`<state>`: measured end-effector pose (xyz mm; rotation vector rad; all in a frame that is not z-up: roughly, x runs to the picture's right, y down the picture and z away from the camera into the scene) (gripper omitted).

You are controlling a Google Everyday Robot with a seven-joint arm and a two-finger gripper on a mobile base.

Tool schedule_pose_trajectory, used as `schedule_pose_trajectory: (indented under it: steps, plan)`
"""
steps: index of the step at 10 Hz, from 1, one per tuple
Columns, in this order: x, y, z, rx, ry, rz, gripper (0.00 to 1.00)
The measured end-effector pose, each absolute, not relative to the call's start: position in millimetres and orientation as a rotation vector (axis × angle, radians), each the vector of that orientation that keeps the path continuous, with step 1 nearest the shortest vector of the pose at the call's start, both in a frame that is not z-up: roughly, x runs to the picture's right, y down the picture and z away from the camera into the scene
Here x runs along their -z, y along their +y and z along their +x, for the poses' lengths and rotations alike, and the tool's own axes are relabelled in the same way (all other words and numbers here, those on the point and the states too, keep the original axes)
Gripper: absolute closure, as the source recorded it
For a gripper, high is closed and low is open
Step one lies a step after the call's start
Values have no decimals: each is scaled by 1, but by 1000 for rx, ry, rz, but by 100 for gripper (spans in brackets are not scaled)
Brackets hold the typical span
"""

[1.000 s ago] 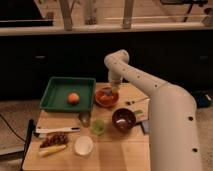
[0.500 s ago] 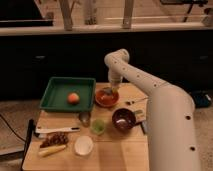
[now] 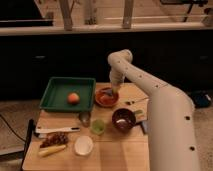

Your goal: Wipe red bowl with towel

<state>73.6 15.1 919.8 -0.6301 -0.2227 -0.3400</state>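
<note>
Wooden tabletop (image 3: 120,152) carries the red bowl (image 3: 101,100) just beside the green tray (image 3: 67,80). The gripper (image 3: 113,91) stays low over the bowl, barely shifted. Its grip, and any towel, cannot be made out.

Dim scene, warm yellowish cast. Light falls from above onto pale wooden bench (image 3: 115,155); its top is brightest zone, near edge washed pale. Beyond far edge, deep shadow, background nearly black. My white smooth-shelled arm (image 3: 165,115) catches most light: upper side bright, underside shaded. My gripper (image 3: 113,92) sits low over shallow round red bowl (image 3: 106,98) near far edge, dimmer than arm above. Small glint inside glossy dark brown bowl (image 3: 123,121). Floor off left edge murky.
</note>
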Motion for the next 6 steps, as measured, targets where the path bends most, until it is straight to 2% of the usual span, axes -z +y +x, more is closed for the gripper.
schedule_pose_trajectory:
  steps: [6]
  plan:
    - [-936,11,62,400,-268,-616,100]
